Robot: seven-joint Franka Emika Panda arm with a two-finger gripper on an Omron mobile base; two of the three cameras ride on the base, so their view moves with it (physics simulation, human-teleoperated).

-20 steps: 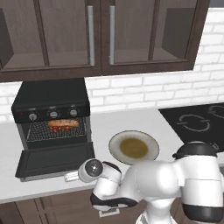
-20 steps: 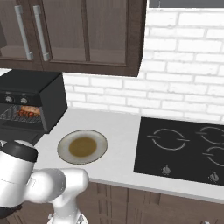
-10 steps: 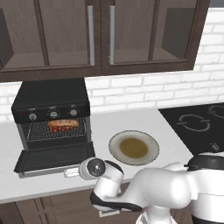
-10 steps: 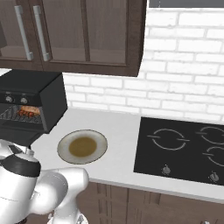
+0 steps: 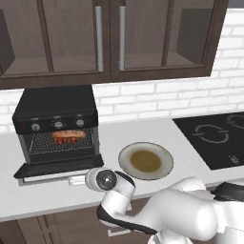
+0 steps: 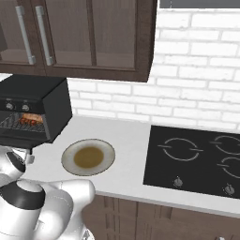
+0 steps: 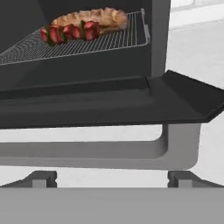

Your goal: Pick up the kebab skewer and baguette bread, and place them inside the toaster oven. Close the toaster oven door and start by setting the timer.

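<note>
Hand view shows the gripper point(image 7: 111, 177) spread open under the partly lifted toaster oven door point(image 7: 105, 103), kebab skewer point(image 7: 70, 32) and baguette bread point(image 7: 94, 18) on the rack; fingers may slip off the handle.

The door point(image 7: 109, 103) hangs partly open across the middle of the hand view. There's an open gap under its handle point(image 7: 179, 148). The plate point(image 5: 145, 160) sits at 3 o'clock from the oven point(image 5: 56, 125), with bare counter point(image 5: 114, 136) between them.

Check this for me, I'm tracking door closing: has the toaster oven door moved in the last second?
Yes. The toaster oven door has started rising and is now partly lifted in front of the toaster oven.
</note>
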